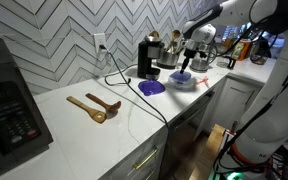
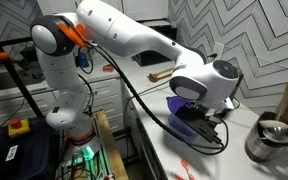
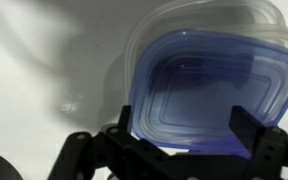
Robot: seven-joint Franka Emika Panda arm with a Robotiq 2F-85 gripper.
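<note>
The blue-tinted plastic container sits flat on the white table, close to the front edge and near the coffee maker. It rests steadily on its base, so its rounded rim faces up toward the wrist camera. The tool hangs directly above it with its jaws spread wide, one finger to either side of the container's near edge. It holds nothing and, as far as the wrist view shows, touches nothing. A purple lid lies apart on the table, and two wooden spoons lie well apart from the container.
</note>
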